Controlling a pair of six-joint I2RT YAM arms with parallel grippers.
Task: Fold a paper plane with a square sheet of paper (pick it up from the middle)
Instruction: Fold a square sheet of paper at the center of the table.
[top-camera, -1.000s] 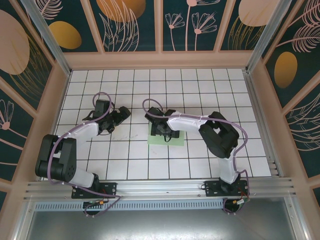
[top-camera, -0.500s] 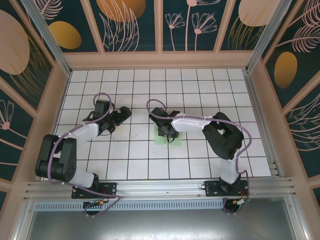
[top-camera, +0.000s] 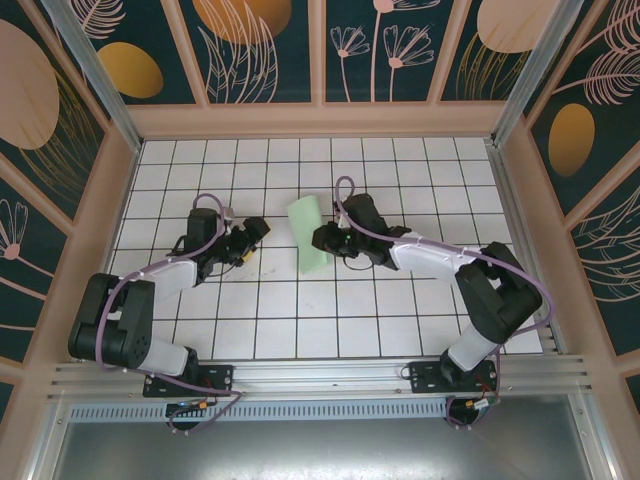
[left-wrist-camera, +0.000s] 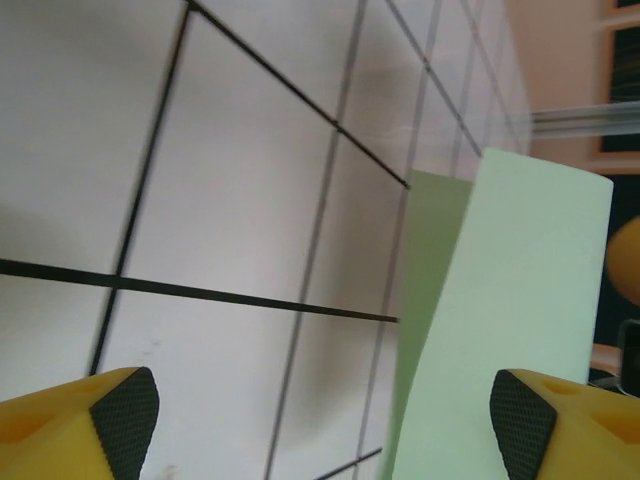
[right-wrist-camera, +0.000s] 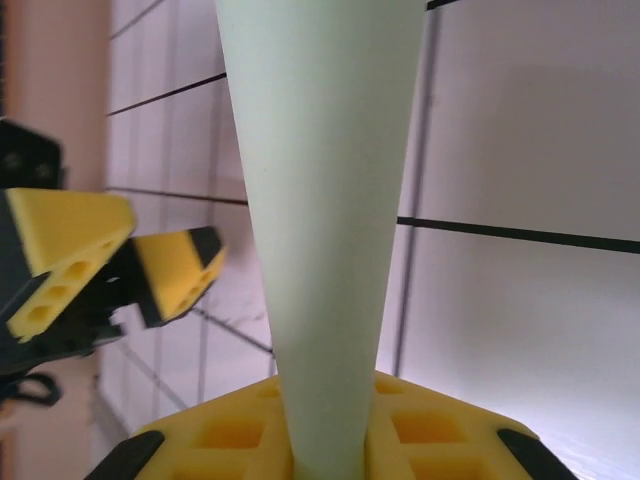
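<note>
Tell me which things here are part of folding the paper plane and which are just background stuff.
Part of the job: square sheet of paper, bent over; right tool, shut on it; left tool, open beside it.
Just there: white grid table; patterned wall panels; metal rail at the near edge.

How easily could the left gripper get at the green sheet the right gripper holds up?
Probably easily: the open left gripper faces the sheet, with nothing visible between them.

Paper top beyond right-wrist view
</note>
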